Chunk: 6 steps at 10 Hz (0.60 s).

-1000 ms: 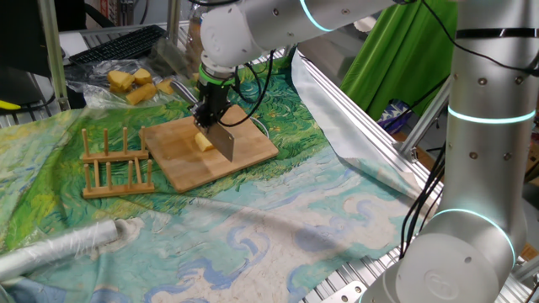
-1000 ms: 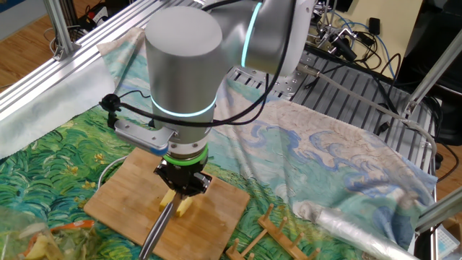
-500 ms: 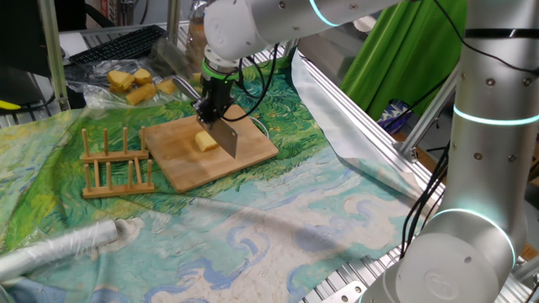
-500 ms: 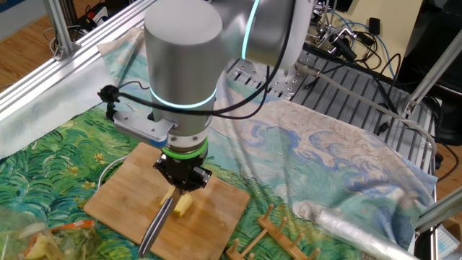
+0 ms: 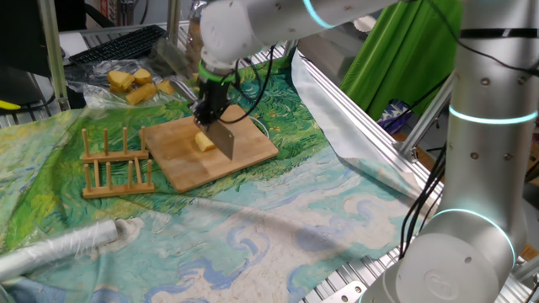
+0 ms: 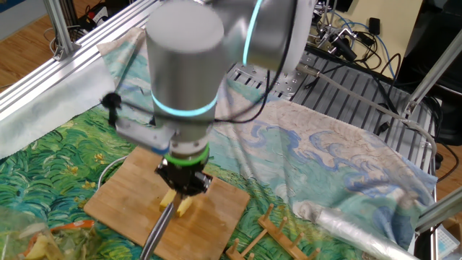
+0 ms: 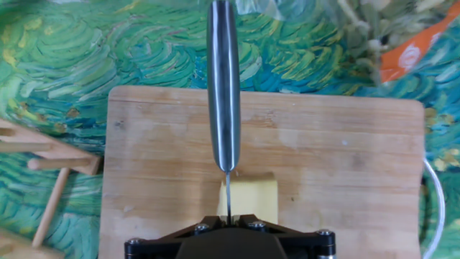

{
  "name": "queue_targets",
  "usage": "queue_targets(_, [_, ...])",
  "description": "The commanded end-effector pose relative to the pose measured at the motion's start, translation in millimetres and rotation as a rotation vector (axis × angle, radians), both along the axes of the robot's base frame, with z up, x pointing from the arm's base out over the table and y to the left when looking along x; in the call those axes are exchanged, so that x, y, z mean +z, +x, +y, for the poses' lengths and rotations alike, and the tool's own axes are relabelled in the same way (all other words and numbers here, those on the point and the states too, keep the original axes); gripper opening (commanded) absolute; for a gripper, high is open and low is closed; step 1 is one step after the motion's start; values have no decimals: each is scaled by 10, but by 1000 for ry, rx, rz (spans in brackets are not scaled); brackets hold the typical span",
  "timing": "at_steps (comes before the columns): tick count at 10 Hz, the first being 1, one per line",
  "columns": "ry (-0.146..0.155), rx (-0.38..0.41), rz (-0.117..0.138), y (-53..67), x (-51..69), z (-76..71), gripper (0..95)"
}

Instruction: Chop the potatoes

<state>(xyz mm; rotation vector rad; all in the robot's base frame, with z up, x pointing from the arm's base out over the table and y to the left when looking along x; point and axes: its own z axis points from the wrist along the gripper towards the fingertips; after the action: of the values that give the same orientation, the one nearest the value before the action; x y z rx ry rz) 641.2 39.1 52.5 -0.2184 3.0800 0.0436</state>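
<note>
The pincer (image 5: 211,115) points straight down, closed tight on a cleaver (image 5: 223,140) whose blade hangs below it. In the hand view the blade's spine (image 7: 223,86) runs away from the camera and its thin edge meets the potato chunk (image 7: 248,198) left of the chunk's middle. That chunk sits on the wooden cutting board (image 5: 244,153), near the board's centre.

To chop well, the blade should, I judge, come straight down without twisting, all the way to the wood, so the slice parts cleanly. The chunk is loose on the board, so a slanted press could push it sideways or tip it. Each following cut wants a small sideways step along the chunk.

Counted: one pincer, one cleaver, one cutting board, one potato chunk under the blade; whether it is already partly split I cannot tell. Beside the board stands one wooden rack (image 5: 116,162). Well apart, near a clear plastic bag (image 5: 109,61), lie several more yellow pieces (image 5: 132,84), about four. One rolled plastic sheet (image 5: 59,247) rests on the painted cloth (image 5: 278,227) over the surface.
</note>
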Motion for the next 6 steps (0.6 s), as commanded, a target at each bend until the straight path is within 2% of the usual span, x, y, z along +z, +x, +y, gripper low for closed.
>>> queue_targets(1, [1,2,-60,67,-468,58,0])
queue_targets(2, [9,-2,-63,64,-539,63,0])
queue_targets(3, [20,-7,-45,36,-493,68,0])
queue_targets(4, [19,-11,-52,38,-462,69,0])
queue_targets(6, [18,-10,-49,38,-458,74,0])
